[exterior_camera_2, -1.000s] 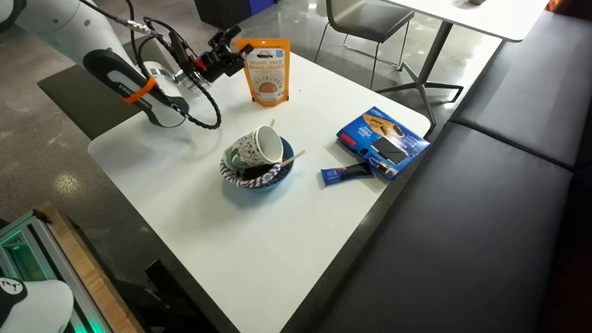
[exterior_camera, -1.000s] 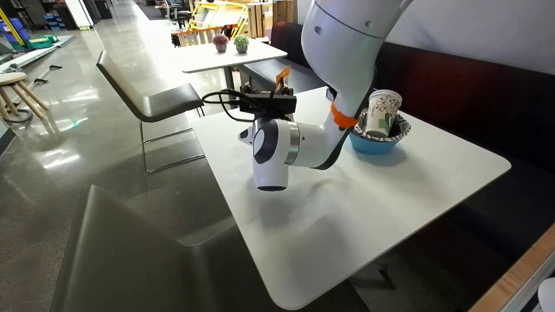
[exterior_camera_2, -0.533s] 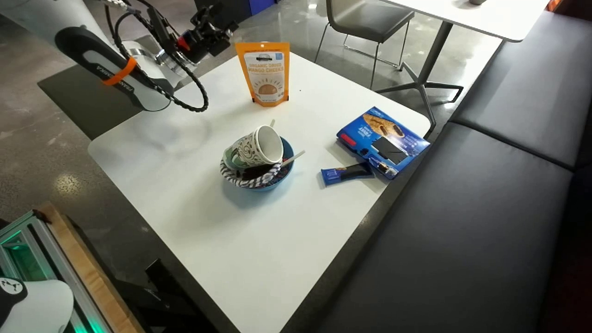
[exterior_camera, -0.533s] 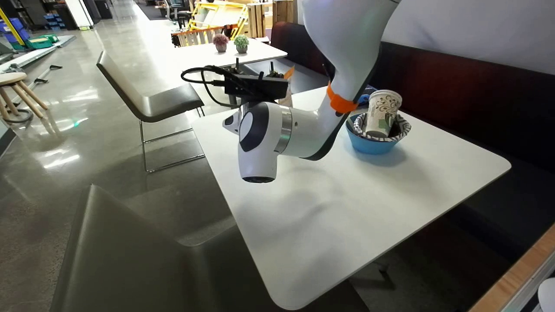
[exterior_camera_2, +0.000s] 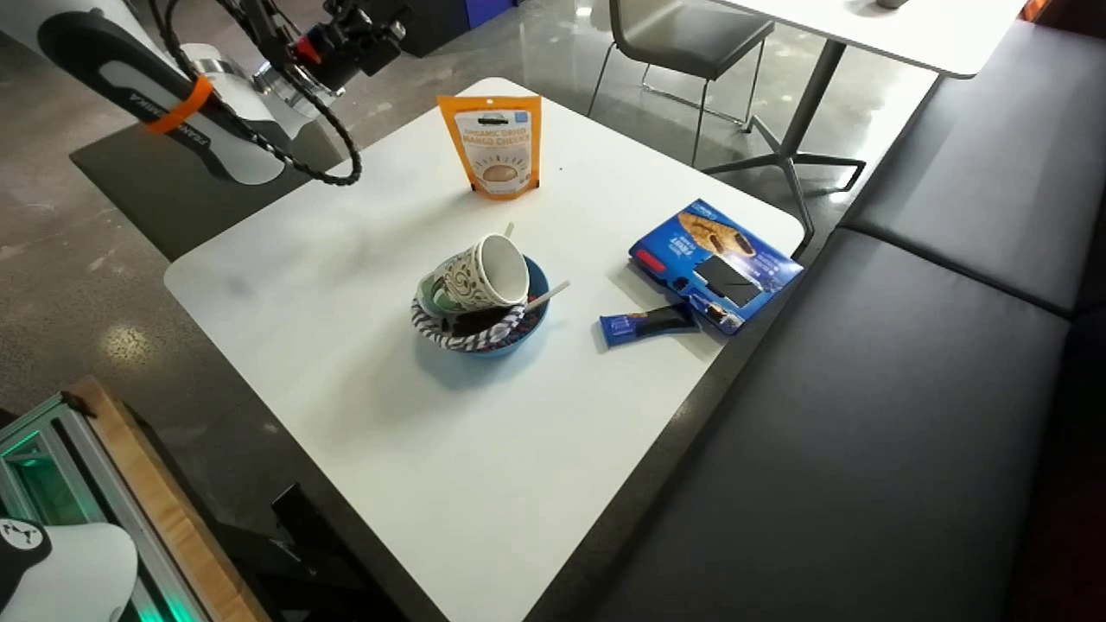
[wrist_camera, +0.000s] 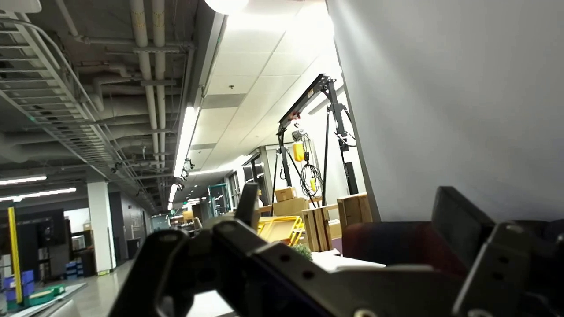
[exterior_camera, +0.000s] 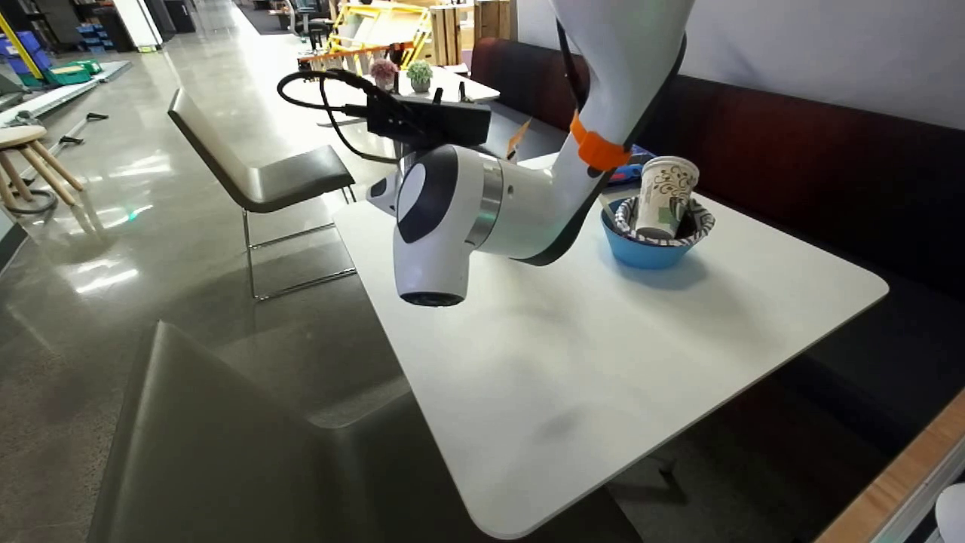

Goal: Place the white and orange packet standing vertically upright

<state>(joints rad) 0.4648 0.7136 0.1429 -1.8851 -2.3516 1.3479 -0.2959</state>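
Observation:
The white and orange packet [exterior_camera_2: 497,147] stands on its base near the far corner of the table [exterior_camera_2: 449,449]. Its face looks foreshortened, with the top leaning toward the bowl. In an exterior view only its orange tip [exterior_camera: 518,139] shows behind the arm. My gripper [exterior_camera_2: 389,43] is up and to the left of the packet, apart from it, over the table's edge. In the wrist view my gripper [wrist_camera: 352,211] is open, with its fingers wide apart and nothing between them. The packet is out of the wrist view.
A blue bowl [exterior_camera_2: 540,281] holding a patterned paper cup [exterior_camera_2: 467,281] stands mid-table; both also show in an exterior view, bowl [exterior_camera: 648,256] and cup [exterior_camera: 665,196]. A blue box [exterior_camera_2: 769,276] and a blue wrapped bar [exterior_camera_2: 644,325] lie near the bench [exterior_camera_2: 864,406].
My gripper has moved away from the packet's upper left edge, left in that view, and is now apart from it. The packet's top has tipped downward while its base stayed put.

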